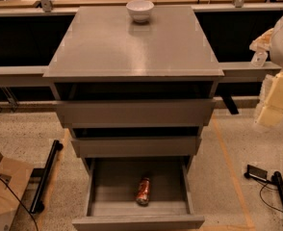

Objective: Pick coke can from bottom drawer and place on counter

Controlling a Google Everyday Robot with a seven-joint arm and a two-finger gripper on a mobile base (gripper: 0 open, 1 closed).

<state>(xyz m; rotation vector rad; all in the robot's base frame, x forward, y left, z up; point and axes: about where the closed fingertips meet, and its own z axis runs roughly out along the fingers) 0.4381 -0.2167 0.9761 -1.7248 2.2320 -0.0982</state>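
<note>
The coke can (pixel 143 190), red with silver ends, lies on its side inside the bottom drawer (pixel 137 222), which is pulled open toward me. The can rests near the drawer's front middle. The grey counter (pixel 132 47) tops the cabinet. My gripper (pixel 271 107), cream-coloured, hangs at the right edge of the camera view, beside the cabinet and higher than the counter. It is well away from the can and holds nothing that I can see.
A white bowl (pixel 140 10) stands at the back middle of the counter. The two shallower drawers (pixel 134 112) sit above the open one. A cardboard box (pixel 4 191) and a black bar (pixel 45 177) lie on the floor at left; a black device with cables (pixel 259 173) lies at right.
</note>
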